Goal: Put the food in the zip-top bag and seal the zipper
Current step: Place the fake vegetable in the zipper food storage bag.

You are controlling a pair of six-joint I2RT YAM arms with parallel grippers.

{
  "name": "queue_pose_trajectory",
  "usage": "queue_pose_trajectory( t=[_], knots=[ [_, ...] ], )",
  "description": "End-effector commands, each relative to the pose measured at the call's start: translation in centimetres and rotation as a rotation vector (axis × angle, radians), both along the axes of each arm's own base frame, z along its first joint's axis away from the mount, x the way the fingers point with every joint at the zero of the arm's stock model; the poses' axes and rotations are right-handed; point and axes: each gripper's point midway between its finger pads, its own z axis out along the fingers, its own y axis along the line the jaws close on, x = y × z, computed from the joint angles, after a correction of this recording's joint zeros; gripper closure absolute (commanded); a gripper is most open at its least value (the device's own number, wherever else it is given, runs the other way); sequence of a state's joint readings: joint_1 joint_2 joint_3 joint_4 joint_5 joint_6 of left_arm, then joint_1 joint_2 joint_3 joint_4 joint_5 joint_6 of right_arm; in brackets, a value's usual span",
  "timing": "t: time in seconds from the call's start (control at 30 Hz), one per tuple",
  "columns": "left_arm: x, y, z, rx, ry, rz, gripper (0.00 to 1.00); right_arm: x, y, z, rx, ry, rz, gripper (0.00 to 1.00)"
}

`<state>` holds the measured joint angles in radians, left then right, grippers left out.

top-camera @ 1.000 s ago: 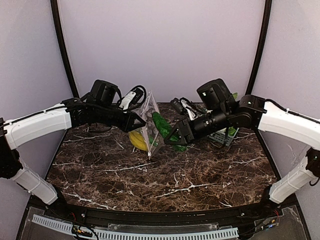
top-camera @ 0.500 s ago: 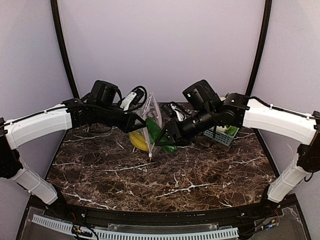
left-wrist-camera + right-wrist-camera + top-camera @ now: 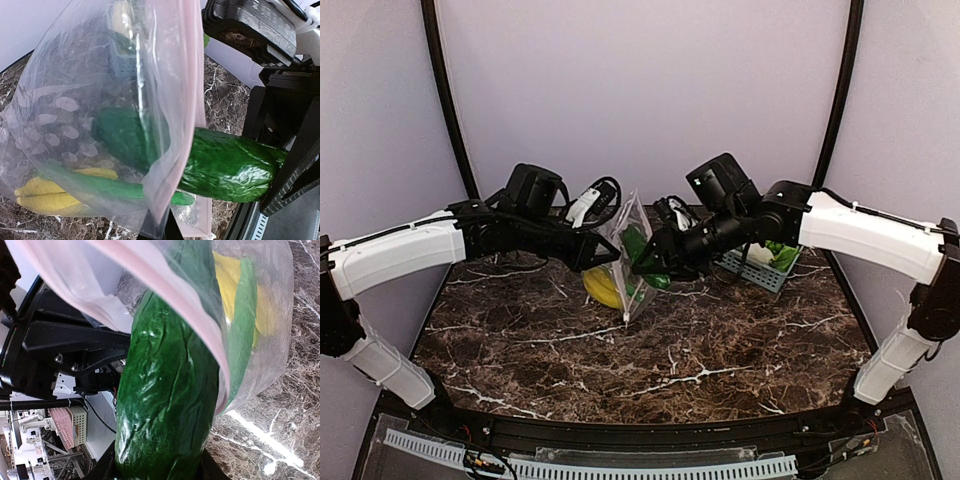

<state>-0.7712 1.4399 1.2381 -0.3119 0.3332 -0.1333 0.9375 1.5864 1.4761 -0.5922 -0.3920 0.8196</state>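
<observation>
Top external view has the two arms meeting over the far middle of the bench, with the zip-top bag standing on edge between them. The left end effector is fully closed and pinches one lip of the bag near its mouth. This holds the bag up with its mouth turned to the right of the frame, toward the other arm. I judge that this is the reason for the hold: a limp bag lying flat would give no opening for the food. Whether the lowest corner of the bag rests on the bench, I cannot tell.

The right end effector is closed on the rear end of a dark green cucumber, its fingers standing as wide as the cucumber is thick. In the left wrist view the cucumber comes from the lower right. Its front part is already past the pink zipper and inside the clear plastic, while the rear part is outside. Gripping it at the rear probably lets the tip enter first, without the fingers catching the lip.

Deeper in the bag, at the lower left of that view, lie a yellow banana bunch and a thin green piece. At the right of the top view a blue-grey basket holds more food. So loading is not finished, and the zipper is open.
</observation>
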Motion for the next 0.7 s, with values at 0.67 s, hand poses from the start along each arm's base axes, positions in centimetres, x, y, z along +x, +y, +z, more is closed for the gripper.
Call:
queue_pose_trajectory(
  t=[0.67],
  knots=[
    [-2.1,-1.3,0.2,-0.004,0.001,-0.106,0.99,5.9,1.6,-4.1,-0.245,-0.212,-0.141,0.64]
  ],
)
